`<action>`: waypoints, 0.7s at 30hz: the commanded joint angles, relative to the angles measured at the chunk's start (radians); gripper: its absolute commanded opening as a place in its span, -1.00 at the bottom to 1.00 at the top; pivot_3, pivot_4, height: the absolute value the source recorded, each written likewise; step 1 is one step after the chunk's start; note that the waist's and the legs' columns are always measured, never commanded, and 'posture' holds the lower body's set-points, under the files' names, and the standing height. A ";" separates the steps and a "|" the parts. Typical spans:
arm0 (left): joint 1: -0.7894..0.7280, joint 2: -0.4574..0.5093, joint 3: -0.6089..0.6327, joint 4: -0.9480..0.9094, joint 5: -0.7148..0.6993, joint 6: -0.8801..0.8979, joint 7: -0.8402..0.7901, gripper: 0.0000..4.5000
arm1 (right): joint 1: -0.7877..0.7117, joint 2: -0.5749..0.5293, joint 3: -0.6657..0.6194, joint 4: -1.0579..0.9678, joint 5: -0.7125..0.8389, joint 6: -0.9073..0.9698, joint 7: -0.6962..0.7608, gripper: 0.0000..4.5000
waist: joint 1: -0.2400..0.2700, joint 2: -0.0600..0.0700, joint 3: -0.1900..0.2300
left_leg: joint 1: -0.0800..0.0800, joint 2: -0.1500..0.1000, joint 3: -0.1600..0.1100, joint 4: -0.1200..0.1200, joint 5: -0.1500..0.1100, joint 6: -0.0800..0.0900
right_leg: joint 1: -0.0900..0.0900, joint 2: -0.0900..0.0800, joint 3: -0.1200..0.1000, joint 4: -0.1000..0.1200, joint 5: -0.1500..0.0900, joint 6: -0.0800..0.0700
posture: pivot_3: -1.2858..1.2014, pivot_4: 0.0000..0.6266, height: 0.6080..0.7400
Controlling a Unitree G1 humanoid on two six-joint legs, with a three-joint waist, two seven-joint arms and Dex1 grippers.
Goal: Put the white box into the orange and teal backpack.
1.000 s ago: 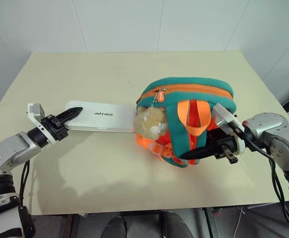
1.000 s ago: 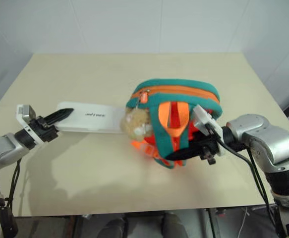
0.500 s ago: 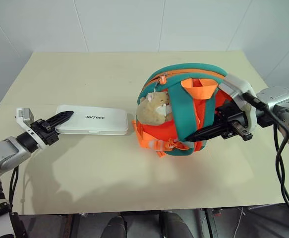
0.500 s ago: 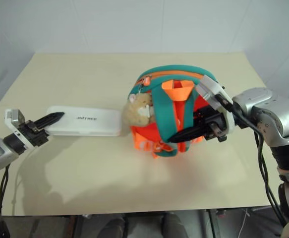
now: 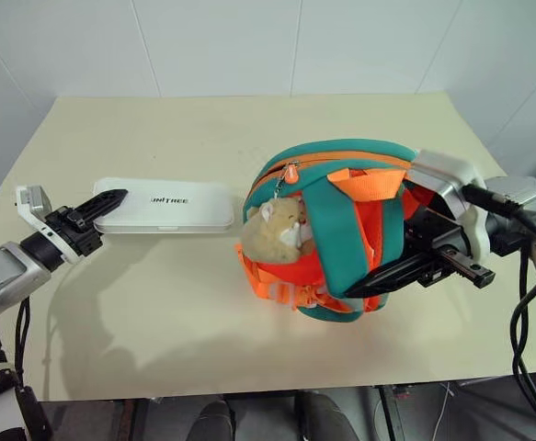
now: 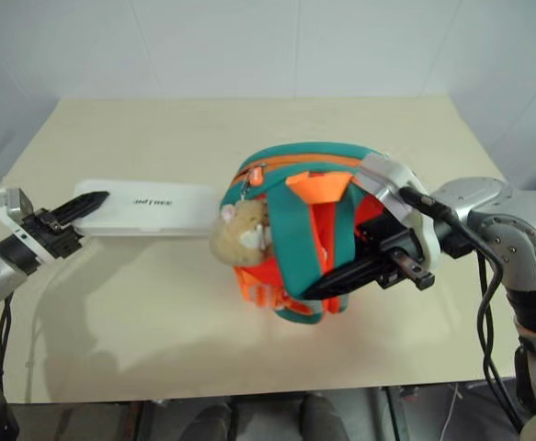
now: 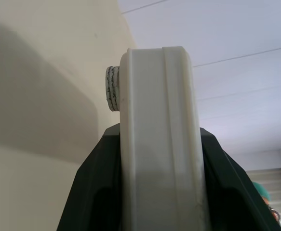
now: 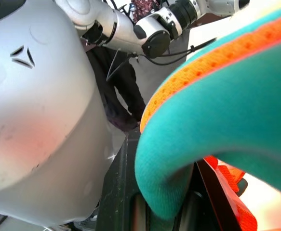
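Left gripper with black fingers is clamped on the near-left end of the flat white rectangular box with dark lettering, which is held above the beige tabletop left of the bag. The small soft orange and teal backpack with a tan plush hamster toy sits centre-right, zipper shut. Right gripper is pinched shut on a teal strap of the backpack.
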 commanded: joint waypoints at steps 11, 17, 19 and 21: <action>-0.003 -0.022 0.057 -0.335 -0.110 -0.124 0.096 -0.37 | 0.094 0.008 -0.021 -0.004 -0.075 -0.069 0.045 -0.74 | 0.004 -0.001 0.000 | -0.001 0.000 0.001 0.007 -0.002 0.000 | 0.000 -0.001 0.000 0.002 0.000 0.000 | 0.03 -0.52 1.00; 0.024 0.066 0.079 -0.388 -0.066 -0.122 -0.028 -0.37 | 0.097 0.015 0.007 0.034 -0.126 -0.102 0.080 -0.74 | 0.000 -0.001 0.000 | 0.000 0.000 0.005 0.010 -0.003 0.001 | 0.002 0.001 0.000 0.004 0.000 0.000 | 0.03 -0.52 1.00; 0.043 0.111 0.094 -0.398 -0.025 -0.111 -0.103 -0.37 | 0.091 0.020 0.014 0.048 -0.142 -0.112 0.089 -0.74 | 0.000 -0.001 0.000 | 0.000 0.000 0.008 0.010 -0.004 0.003 | 0.002 0.001 0.000 0.004 0.000 0.000 | 0.03 -0.52 1.00; 0.062 0.149 0.125 -0.412 0.025 -0.118 -0.194 -0.37 | 0.087 0.024 0.021 0.061 -0.155 -0.122 0.097 -0.74 | 0.001 -0.001 0.000 | 0.000 0.000 0.009 0.010 -0.004 0.003 | 0.002 0.001 0.000 0.004 0.000 0.000 | 0.03 -0.52 1.00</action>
